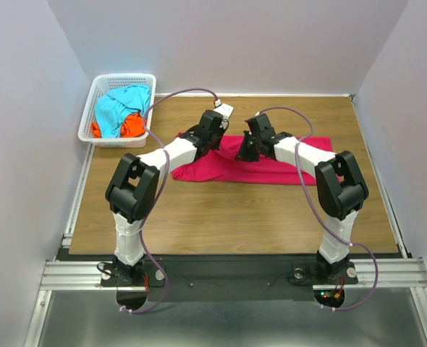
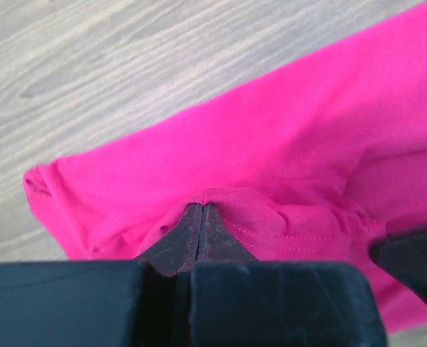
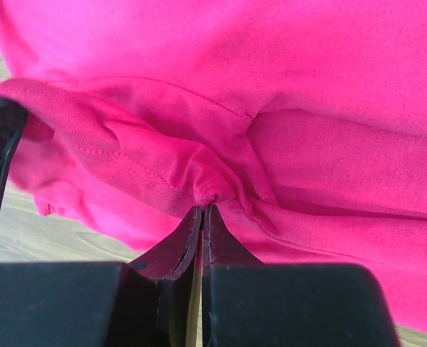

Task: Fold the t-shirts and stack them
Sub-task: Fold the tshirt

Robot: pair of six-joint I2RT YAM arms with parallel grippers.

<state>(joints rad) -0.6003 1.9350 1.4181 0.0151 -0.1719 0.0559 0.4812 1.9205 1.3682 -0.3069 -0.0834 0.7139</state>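
Note:
The crimson-pink t-shirt (image 1: pixel 221 170) lies as a long folded band across the far middle of the table. Both grippers meet over its middle. My left gripper (image 1: pixel 218 147) is shut, its tips pinching a stitched hem of the pink t-shirt (image 2: pixel 286 144). My right gripper (image 1: pixel 244 153) is also shut, with a small bunch of the pink t-shirt (image 3: pixel 271 87) caught at its tips. The turquoise-blue t-shirt (image 1: pixel 123 103) and the orange t-shirt (image 1: pixel 132 127) lie crumpled in the basket.
The white lattice basket (image 1: pixel 98 90) stands at the table's far left corner. Bare wooden table (image 1: pixel 228 217) stretches between the pink shirt and the arm bases. Grey walls close in the left, right and back.

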